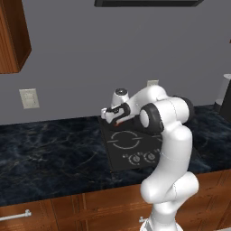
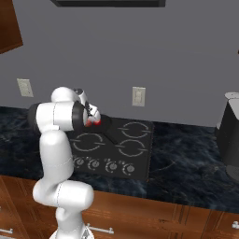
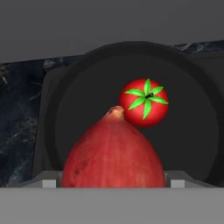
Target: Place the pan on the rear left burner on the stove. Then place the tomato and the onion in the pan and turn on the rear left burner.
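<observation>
My gripper (image 3: 113, 181) is shut on the onion (image 3: 113, 151), a dull pinkish-red bulb that sits large and close between the fingers. It hangs over the black pan (image 3: 87, 87). Inside the pan lies the tomato (image 3: 144, 103), bright red with a green stem, just beyond the onion's tip. In the right base view the gripper (image 2: 92, 121) hovers over the rear left of the stove (image 2: 140, 156), and the pan's handle (image 2: 111, 134) points toward the front. The pan covers the rear left burner. The left base view puts the gripper (image 1: 116, 118) at the stove's (image 1: 131, 160) far left corner.
A row of knobs (image 2: 102, 164) runs along the stove's front edge. Dark marble counter (image 1: 49, 153) stretches to both sides. A dark appliance (image 2: 231, 135) stands at the right. Wall outlets (image 2: 138, 96) sit behind the stove, and wooden cabinets are below.
</observation>
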